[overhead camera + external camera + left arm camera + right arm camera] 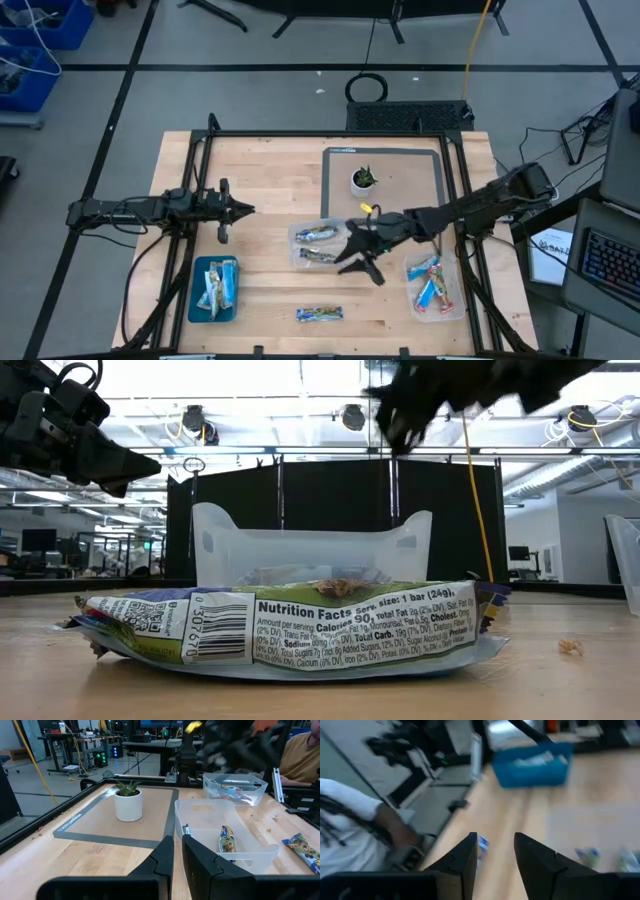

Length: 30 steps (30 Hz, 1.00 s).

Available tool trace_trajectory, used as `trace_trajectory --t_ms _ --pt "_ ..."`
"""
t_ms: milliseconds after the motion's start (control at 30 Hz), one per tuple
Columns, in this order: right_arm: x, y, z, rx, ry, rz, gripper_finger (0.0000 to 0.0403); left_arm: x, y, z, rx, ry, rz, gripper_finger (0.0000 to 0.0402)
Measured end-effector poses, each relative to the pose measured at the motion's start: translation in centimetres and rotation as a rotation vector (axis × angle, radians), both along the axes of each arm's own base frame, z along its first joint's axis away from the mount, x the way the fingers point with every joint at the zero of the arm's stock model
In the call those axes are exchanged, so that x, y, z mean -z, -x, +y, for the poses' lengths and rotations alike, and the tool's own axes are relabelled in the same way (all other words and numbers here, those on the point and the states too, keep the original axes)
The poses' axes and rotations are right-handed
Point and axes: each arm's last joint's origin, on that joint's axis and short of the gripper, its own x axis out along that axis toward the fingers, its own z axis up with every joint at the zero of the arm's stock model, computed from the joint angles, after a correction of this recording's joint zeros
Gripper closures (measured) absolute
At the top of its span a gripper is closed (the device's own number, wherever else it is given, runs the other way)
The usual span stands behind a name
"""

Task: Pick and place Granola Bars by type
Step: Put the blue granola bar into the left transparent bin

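Light wood-plank table (270, 180), black metal frame round it. Grey flat mat (420, 175) at upper centre of the high view, small white round pot with green plant (363, 179) on it. Blue rectangular tray (192, 300) lower left, holding several foil bars (217, 285). Clear plastic tub (300, 232) at centre with two patterned bars (318, 234) inside; second clear tub (455, 300) lower right with red and blue bars (430, 283). One loose blue-white-green bar (318, 314) lies on bare wood at bottom centre. In the low view this loose bar fills the foreground, crinkled foil, barcode and print readable: "Nutrition Facts", "Serv. size: 1 bar (24g)", "Calories 90".

Left gripper (245, 209) hovers at left of centre, fingers close together, nothing between them. Right gripper (352, 250) hangs just right of the centre tub, fingers apart with a clear gap, holding nothing. Person in white sleeve (350, 815) at left edge of the right wrist view.
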Motion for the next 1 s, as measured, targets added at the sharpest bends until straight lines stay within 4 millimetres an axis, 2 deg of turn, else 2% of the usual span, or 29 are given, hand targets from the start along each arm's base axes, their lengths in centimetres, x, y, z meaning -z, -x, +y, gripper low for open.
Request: trace_trajectory --t_ms 133,333,467,567,700,833,1000 --pt "-1.3 1.5 3.3 -0.038 0.045 -0.066 0.0281 0.0 0.0 0.0 0.000 0.000 0.000 0.0360" --pt "-0.1 3.3 8.9 -0.027 0.200 -0.052 0.0261 0.0 0.0 0.0 0.000 0.000 0.000 0.0360" --pt "0.4 3.1 12.4 -0.030 0.289 0.004 0.0234 0.0 0.0 0.0 0.000 0.000 -0.003 0.0360" --pt "1.5 2.2 14.5 -0.037 0.366 0.077 0.0219 0.0 0.0 0.0 0.000 0.000 0.001 0.0360" --pt "3.7 0.6 15.8 -0.034 0.471 0.215 0.0212 0.0 0.0 0.0 0.000 0.000 -0.002 0.0360" --pt "5.8 -0.5 15.6 0.004 0.580 0.319 0.0214 0.0 0.0 0.0 0.000 0.000 0.000 0.0360" --pt "6.5 -1.3 15.2 0.052 0.556 0.340 0.0217 0.0 0.0 0.0 0.000 0.000 0.000 0.0360"
